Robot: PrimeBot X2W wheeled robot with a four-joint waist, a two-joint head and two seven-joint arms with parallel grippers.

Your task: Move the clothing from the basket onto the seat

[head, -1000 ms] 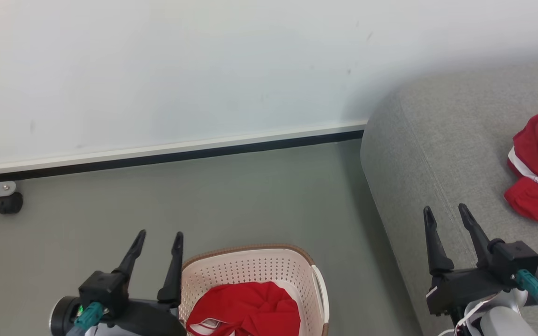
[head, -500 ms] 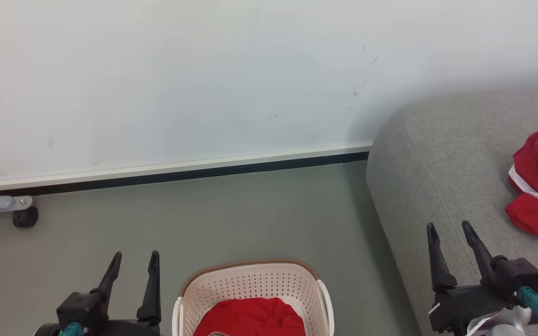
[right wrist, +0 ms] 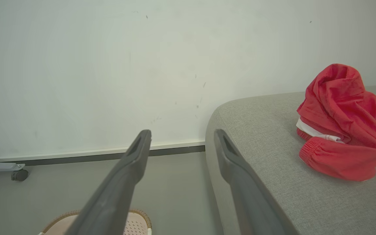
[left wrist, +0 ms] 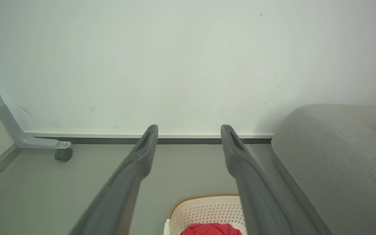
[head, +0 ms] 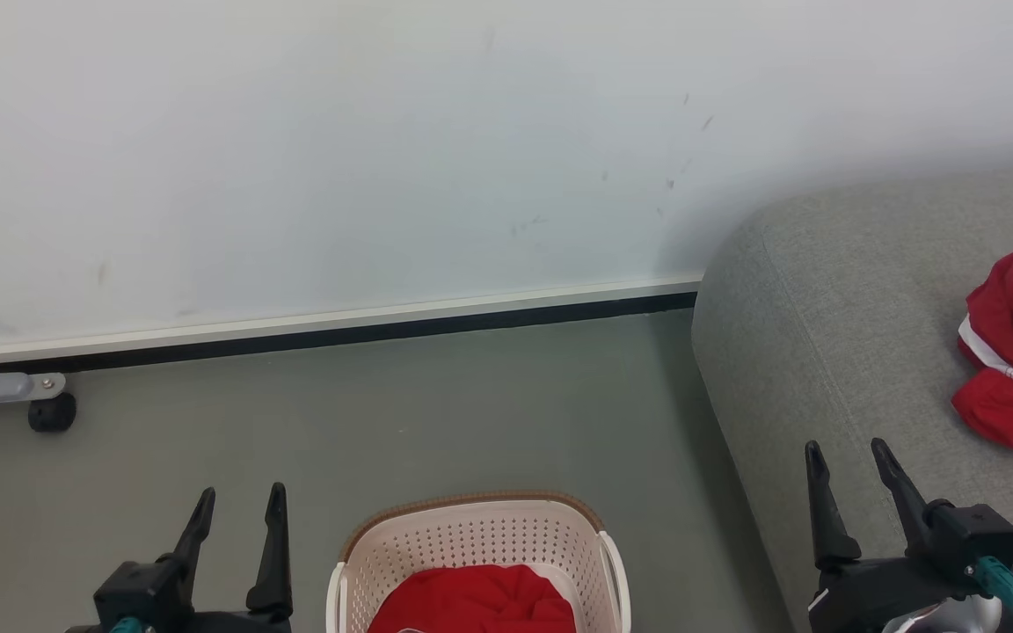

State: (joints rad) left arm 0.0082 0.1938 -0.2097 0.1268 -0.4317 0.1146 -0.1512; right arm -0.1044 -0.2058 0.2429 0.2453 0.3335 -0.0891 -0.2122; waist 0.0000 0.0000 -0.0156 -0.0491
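Spreading wide and empty, your left gripper [head: 241, 494] and right gripper [head: 845, 448] flank the basket [head: 471, 503]. The red clothing [head: 476, 598] inside lies just right of the left fingers [head: 273, 545] and lower, so that arm looks nearer. Another red garment [head: 1012, 352] lies on the seat [head: 823, 308] beyond the right gripper. No obstacle stands between.

red clothing [head: 480, 600] in basket [head: 471, 534], on seat [head: 841, 343]
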